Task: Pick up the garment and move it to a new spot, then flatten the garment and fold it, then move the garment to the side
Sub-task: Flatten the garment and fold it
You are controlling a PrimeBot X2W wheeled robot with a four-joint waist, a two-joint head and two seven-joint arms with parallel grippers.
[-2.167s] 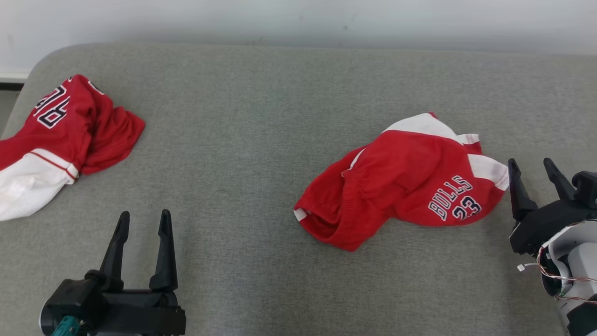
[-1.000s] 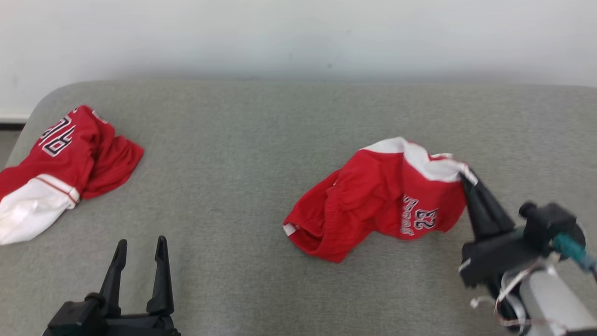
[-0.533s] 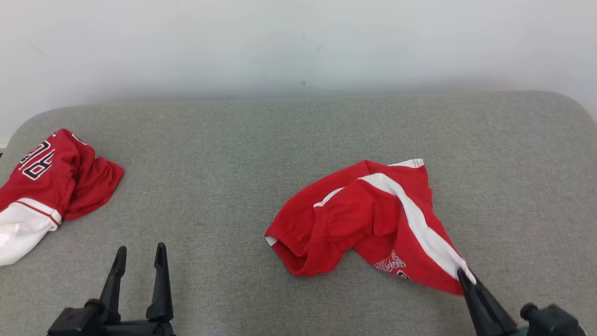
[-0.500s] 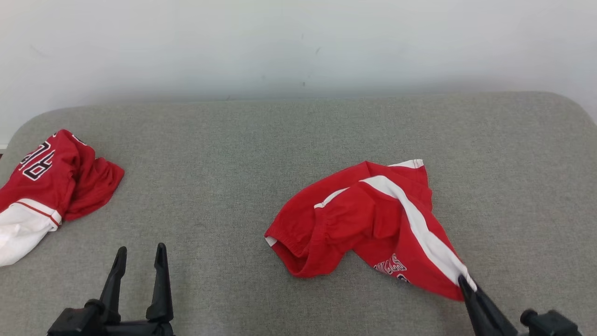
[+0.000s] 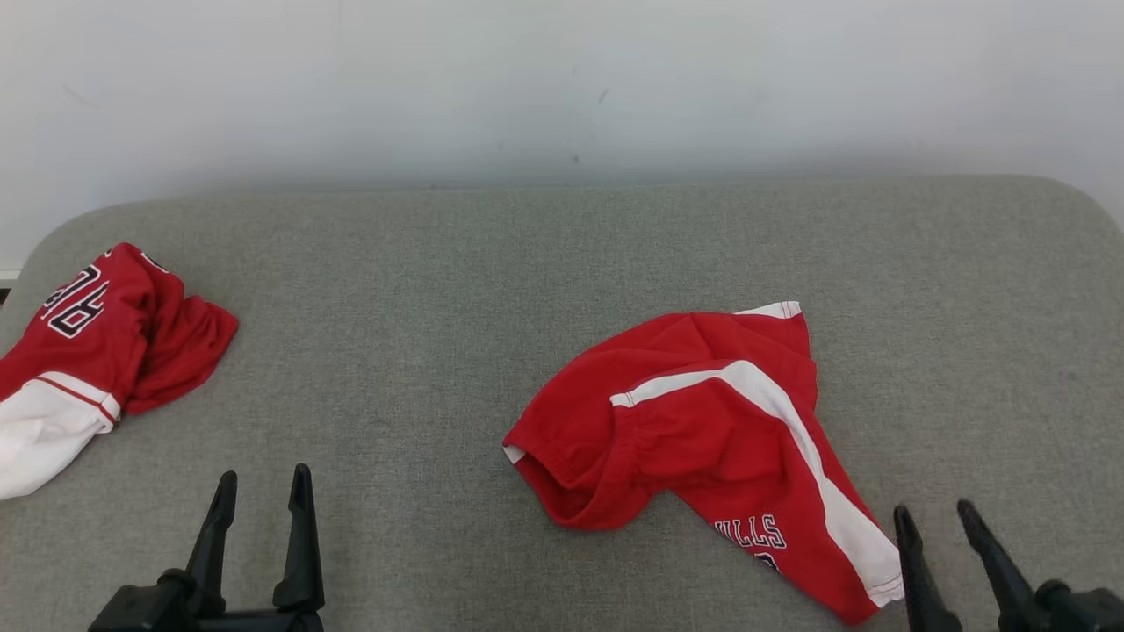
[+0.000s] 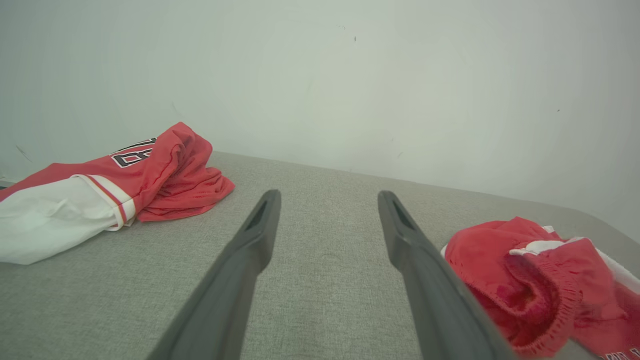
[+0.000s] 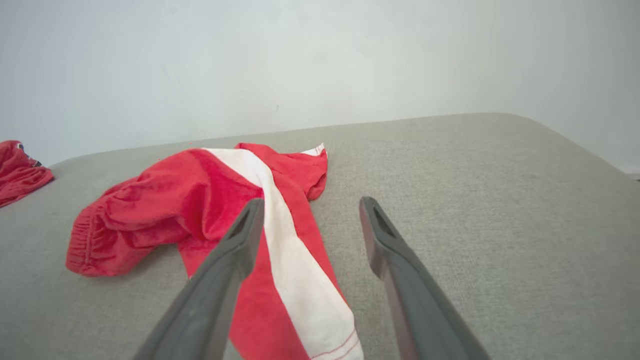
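The garment point(image 5: 702, 439), red shorts with a white side stripe and BULLS lettering, lies crumpled on the grey cushion, one leg stretched toward the near right. The same garment point(image 7: 220, 210) sprawls ahead of the right fingers, and its waistband end point(image 6: 540, 280) shows at the lower right in the left wrist view. My right gripper point(image 5: 933, 516) stands open just right of the stretched leg's hem, holding nothing. In its own view the right gripper point(image 7: 310, 210) has the white stripe running between the fingers. My left gripper point(image 5: 261, 481) is open at the near left, apart from the cloth, as the left wrist view of the left gripper point(image 6: 327, 202) confirms.
A second red and white jersey piece point(image 5: 79, 342) lies bunched at the far left edge; this jersey piece point(image 6: 125, 180) also appears beyond the left fingers. The grey cushion point(image 5: 439, 290) has rounded back corners, and a pale wall point(image 5: 562, 79) rises behind it.
My right gripper dragged the garment's leg toward the near right, then opened and let go. The cloth still lies crumpled. The left gripper stayed still. The camera tilted earlier.
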